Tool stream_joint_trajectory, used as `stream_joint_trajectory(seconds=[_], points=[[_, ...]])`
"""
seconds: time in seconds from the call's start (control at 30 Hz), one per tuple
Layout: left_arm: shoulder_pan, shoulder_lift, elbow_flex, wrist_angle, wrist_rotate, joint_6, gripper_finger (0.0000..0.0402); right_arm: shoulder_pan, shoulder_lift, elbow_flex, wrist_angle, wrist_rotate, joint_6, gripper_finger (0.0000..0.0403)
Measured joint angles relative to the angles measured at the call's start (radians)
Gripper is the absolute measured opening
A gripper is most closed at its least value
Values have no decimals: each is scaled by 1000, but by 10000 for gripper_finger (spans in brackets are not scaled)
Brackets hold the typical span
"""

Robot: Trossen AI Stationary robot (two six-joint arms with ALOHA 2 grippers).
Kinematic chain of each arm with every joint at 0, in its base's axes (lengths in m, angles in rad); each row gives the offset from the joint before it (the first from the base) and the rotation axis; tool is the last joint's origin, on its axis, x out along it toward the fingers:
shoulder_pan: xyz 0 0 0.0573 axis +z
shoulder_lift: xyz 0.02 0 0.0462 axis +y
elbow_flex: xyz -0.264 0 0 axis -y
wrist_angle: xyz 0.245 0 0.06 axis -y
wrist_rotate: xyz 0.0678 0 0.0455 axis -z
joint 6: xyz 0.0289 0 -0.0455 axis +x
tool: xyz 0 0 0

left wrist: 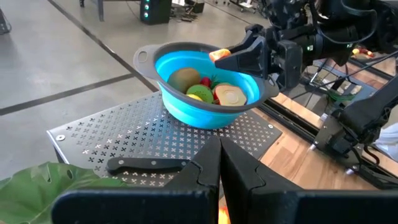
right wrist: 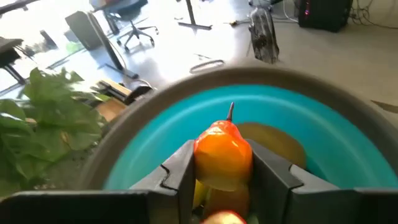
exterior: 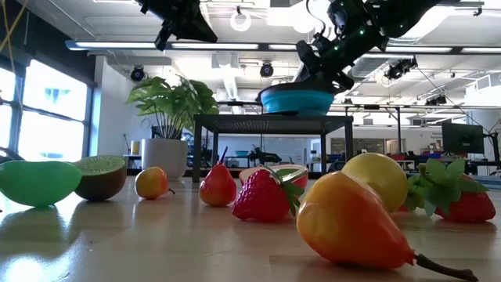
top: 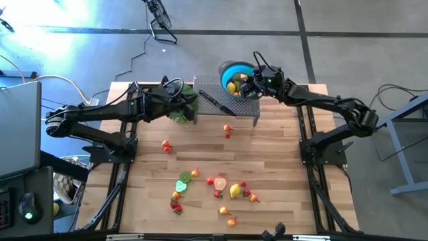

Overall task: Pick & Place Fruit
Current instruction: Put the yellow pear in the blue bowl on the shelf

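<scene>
A blue bowl (top: 231, 69) stands on a perforated metal stand (top: 242, 108) at the table's far side. It holds a kiwi (left wrist: 184, 78), a lime, a strawberry and a cut piece. My right gripper (top: 247, 80) hangs over the bowl's right rim, shut on an orange pear-shaped fruit (right wrist: 224, 152). My left gripper (left wrist: 219, 158) is shut and empty. It hovers at the stand's left end (top: 194, 100), above the leafy plant. Several more fruits (top: 221, 186) lie on the near half of the wooden table. My right gripper pinches the orange fruit's two sides (right wrist: 200, 163) between its two fingers. They come slanting down from the table's right side. The stem end (right wrist: 231, 111) points away from the gripper. The fruit is lifted clear, just above the bowl's rim (left wrist: 219, 55).
A black-handled knife (left wrist: 149, 165) lies on the stand next to the bowl. The leafy plant (top: 179, 114) sits at the stand's left leg. Two small fruits (top: 228, 128) lie just in front of the stand, another pair (top: 166, 145) farther left.
</scene>
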Motion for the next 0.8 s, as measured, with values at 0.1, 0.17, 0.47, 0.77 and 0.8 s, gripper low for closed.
stream_joint_trajectory(seconds=[0.1,0.17,0.47,0.77,0.8], points=[[0,0,0,0,0,0,5,0,0,0,4,-7,0,111],[0,0,0,0,0,0,5,0,0,0,-3,-6,0,112],[0,0,0,0,0,0,5,0,0,0,-8,-7,-1,179],[-1,0,0,-10,2,-1,5,0,-41,0,23,-10,-18,219],[-1,0,0,-9,9,-1,5,0,-52,0,28,-12,-24,218]])
